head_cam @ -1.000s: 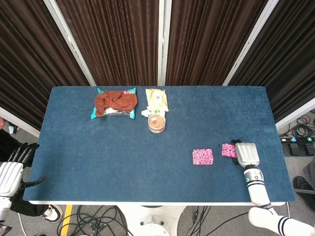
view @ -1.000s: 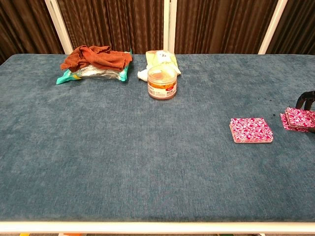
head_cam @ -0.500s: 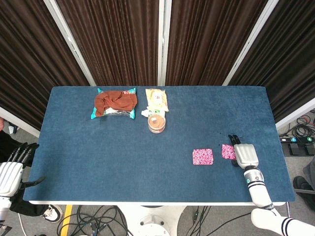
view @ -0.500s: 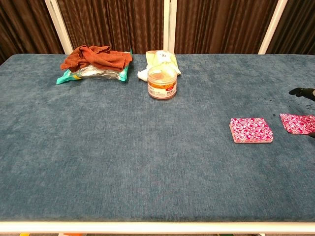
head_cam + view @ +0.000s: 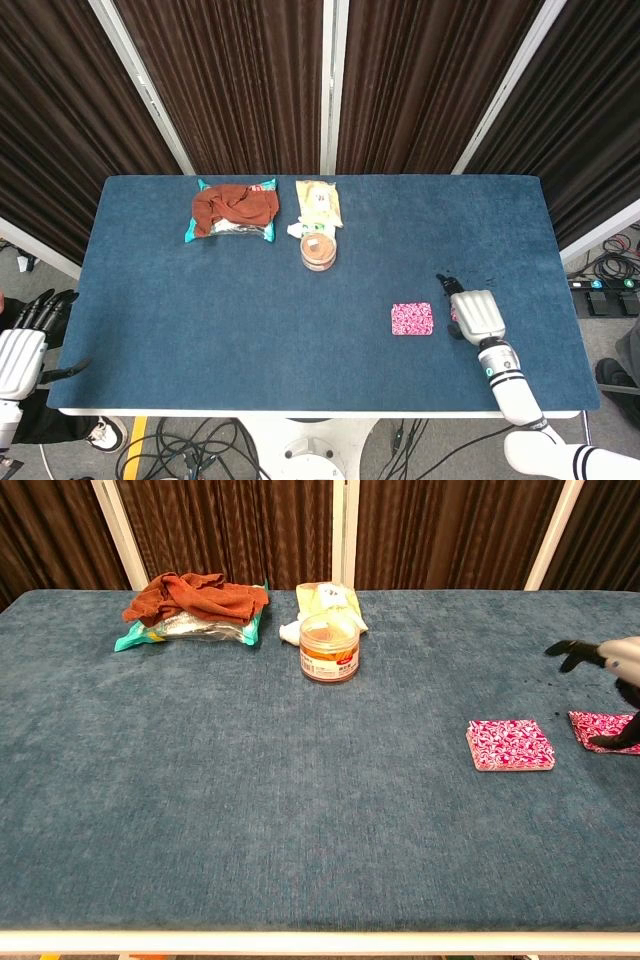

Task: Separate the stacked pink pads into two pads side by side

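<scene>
Now the right robot hand (image 5: pixel 474 314), fingers spread and holding nothing, hovers over the right pad (image 5: pixel 598 728), beside the left pad (image 5: pixel 510 744).

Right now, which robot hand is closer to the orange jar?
Right. The right hand hovers over the table, to the right of the orange jar and nearer the front edge. The left hand hangs off the table's left front corner, farther away.

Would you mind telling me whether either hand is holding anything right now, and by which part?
Nothing is held. The right hand hangs open above the second pink pad, and the left hand is empty beside the table.
</scene>
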